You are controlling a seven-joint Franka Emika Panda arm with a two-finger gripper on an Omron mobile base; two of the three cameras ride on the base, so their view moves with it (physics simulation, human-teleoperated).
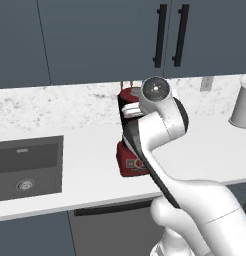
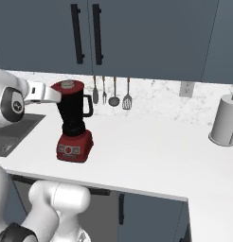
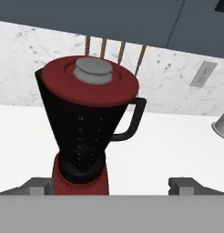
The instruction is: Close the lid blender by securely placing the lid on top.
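— Over the left shoulder first: what do you have?

— From the left base view, my arm (image 1: 160, 130) covers most of the blender (image 1: 130, 160). I see its red base on the white counter (image 1: 90, 165), to the right of the sink (image 1: 27, 167), and a bit of red at the jar top beside the wrist. I cannot make out the fingers from this side.

— And the right base view?

— Much clearer. The blender (image 2: 74, 123) stands upright on the counter (image 2: 151, 151), handle toward the hanging utensils (image 2: 111, 92). The lid (image 2: 67, 86) sits flat on the jar mouth, grey knob up. My hand comes in from the left, level with the jar top, just beside the lid. A pale grey container (image 2: 226, 120) stands well apart on the far right.

— Hand view?

— The lid (image 3: 89, 77) covers the jar rim all around, and looks level. The blender (image 3: 82, 132) is ahead of me, left of centre. My gripper (image 3: 111, 186) is spread wide, one fingertip at each lower side, nothing between them. It is off the lid.
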